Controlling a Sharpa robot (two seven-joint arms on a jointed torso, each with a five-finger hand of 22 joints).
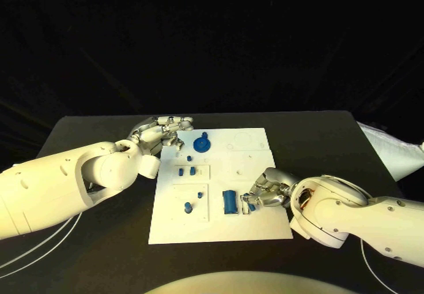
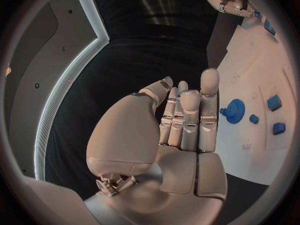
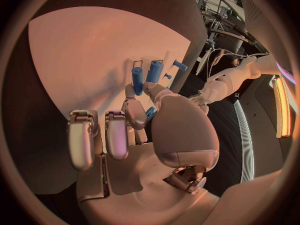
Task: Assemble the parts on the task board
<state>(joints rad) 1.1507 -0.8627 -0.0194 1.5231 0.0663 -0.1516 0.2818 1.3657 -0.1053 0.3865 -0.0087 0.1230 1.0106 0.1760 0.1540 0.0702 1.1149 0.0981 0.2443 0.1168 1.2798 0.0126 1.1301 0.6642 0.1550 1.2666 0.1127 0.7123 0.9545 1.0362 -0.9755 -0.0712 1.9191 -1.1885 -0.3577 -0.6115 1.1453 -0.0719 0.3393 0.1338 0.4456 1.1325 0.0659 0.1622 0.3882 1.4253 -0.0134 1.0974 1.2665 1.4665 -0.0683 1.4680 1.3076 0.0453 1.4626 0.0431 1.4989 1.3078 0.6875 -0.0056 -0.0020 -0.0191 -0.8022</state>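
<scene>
Right hand (image 1: 269,188) pinches a small blue part (image 3: 150,113) beside a large blue cylinder (image 1: 230,201) on the white board (image 1: 252,229). Left hand (image 1: 163,131) released, fingers straight. Seat part squarely, slowly.

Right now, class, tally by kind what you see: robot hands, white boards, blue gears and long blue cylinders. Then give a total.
Hands: 2, left hand and right hand
Task board: 1
Blue gear: 1
Blue cylinders: 2
Total: 6

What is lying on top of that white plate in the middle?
On the task board lie small blue parts: a gear, two cylinders and smaller pieces. The right hand covers the board's edge, hiding whatever lies beneath it.
</scene>
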